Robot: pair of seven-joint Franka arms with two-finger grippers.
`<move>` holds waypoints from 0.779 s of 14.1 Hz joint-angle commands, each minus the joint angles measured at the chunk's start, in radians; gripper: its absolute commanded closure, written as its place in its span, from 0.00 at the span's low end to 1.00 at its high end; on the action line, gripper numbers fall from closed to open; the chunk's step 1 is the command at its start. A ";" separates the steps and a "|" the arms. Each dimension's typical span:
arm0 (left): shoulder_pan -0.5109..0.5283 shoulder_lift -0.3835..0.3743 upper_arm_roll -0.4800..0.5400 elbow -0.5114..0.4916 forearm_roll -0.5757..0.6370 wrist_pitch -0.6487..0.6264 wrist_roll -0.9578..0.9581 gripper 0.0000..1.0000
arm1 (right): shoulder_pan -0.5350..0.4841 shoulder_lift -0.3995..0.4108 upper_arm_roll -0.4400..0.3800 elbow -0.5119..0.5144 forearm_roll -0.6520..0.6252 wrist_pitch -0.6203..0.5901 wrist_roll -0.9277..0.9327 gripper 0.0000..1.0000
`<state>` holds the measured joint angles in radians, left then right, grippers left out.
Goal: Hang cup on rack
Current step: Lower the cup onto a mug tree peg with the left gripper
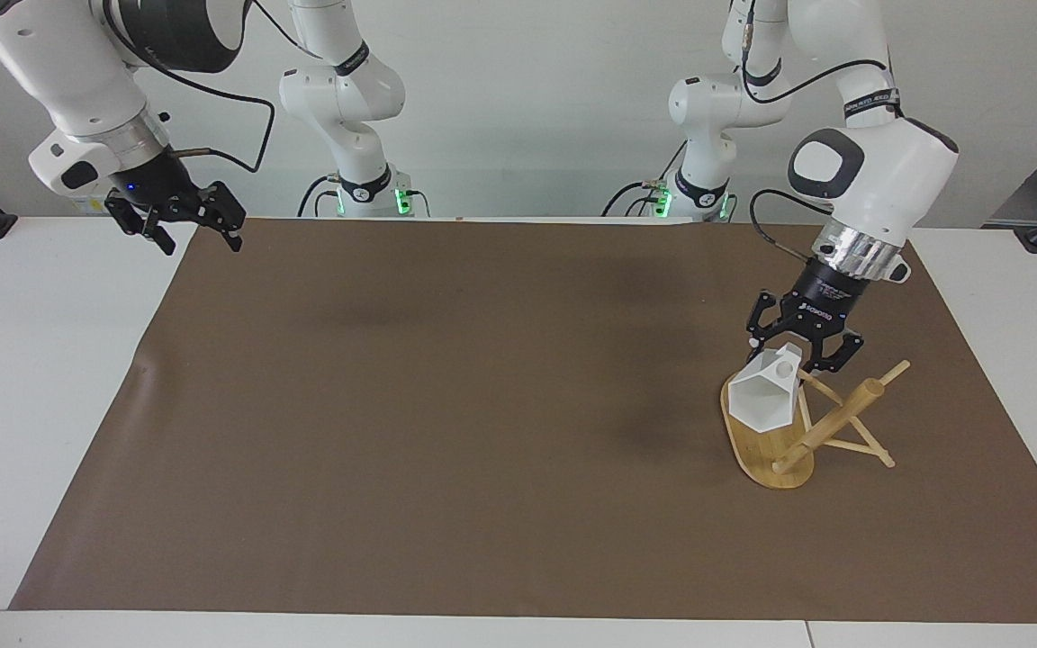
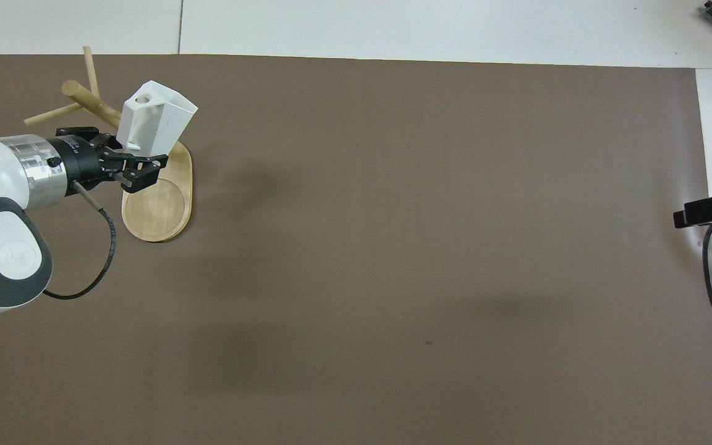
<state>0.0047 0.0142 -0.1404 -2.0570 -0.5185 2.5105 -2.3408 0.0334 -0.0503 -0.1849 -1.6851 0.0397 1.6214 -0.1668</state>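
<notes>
One cup (image 1: pixel 763 399), one rack (image 1: pixel 820 430), two grippers

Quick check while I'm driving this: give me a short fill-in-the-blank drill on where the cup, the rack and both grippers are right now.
1. The white cup is held by the ____ gripper.
2. The cup hangs over the rack's oval ____.
3. The right gripper waits over the brown mat's edge, holding ____.
4. The cup's handle is pierced by a round ____.

Missing words: left; base; nothing; hole
</notes>
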 commanded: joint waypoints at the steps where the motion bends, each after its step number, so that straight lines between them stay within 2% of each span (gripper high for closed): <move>1: -0.009 0.010 0.005 0.001 0.005 0.031 -0.046 1.00 | -0.004 -0.017 0.002 -0.010 -0.014 0.018 0.056 0.00; 3: -0.012 0.023 0.005 0.001 0.005 0.079 -0.110 1.00 | 0.002 -0.016 0.004 -0.004 -0.017 0.006 0.159 0.00; 11: -0.034 0.024 0.004 -0.015 0.005 0.085 -0.173 1.00 | 0.002 -0.011 0.005 -0.008 -0.026 0.018 0.090 0.00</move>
<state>0.0017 0.0432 -0.1435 -2.0575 -0.5186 2.5731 -2.4753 0.0422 -0.0532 -0.1816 -1.6824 0.0394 1.6261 -0.0524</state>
